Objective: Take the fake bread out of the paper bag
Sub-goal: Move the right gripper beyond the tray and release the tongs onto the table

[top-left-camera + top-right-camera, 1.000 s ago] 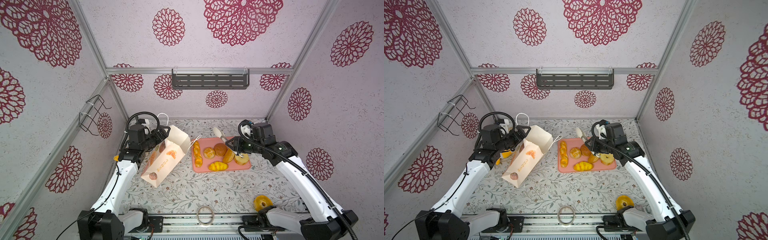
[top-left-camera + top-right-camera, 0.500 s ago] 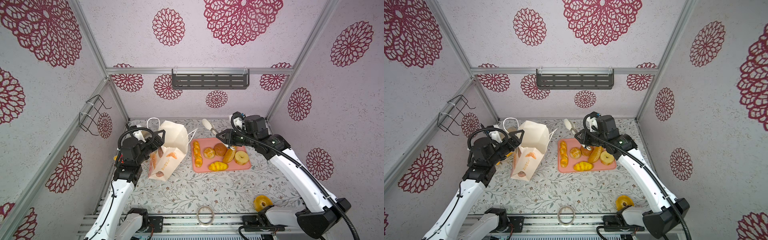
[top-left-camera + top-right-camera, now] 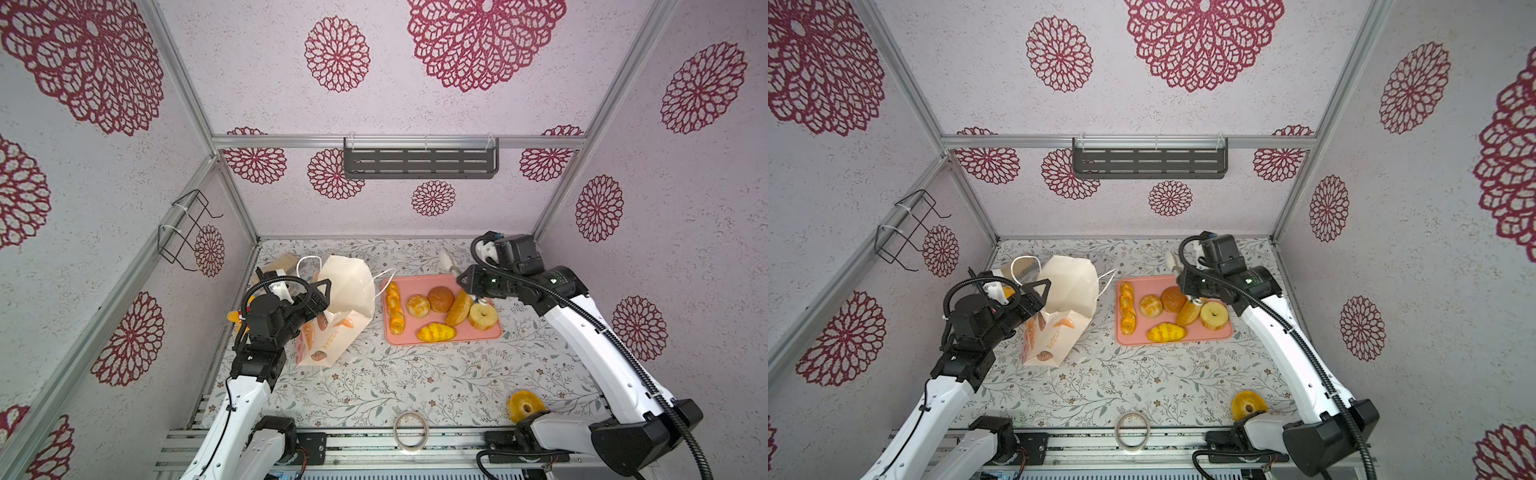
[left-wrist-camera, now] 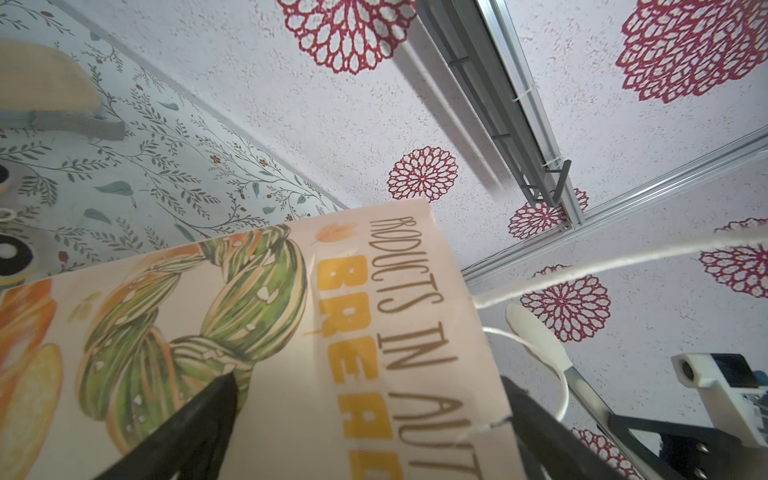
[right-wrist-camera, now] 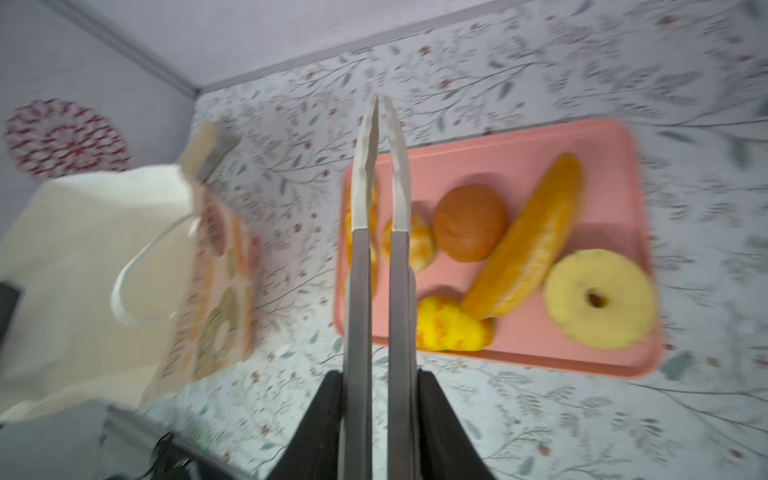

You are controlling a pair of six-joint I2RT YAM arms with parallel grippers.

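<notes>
Left fingers (image 4: 199, 424) spread wide either side of the bag (image 3: 345, 291), right fingers (image 5: 316, 436) clamp empty tongs (image 5: 358, 291) near the tray (image 5: 519, 343); ungripped, the bag may tip as tongs push in

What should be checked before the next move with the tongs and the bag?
1. Hold of right gripper on tongs: ok, tips empty.
2. Opening of left gripper at paper bag: ok, jaws wide.
3. Bread remaining inside bag: cannot tell, inside hidden.
4. Bag mouth turned toward tongs: cannot tell.
5. Bare room on pink tray: ok, six pieces of fake bread there.
</notes>
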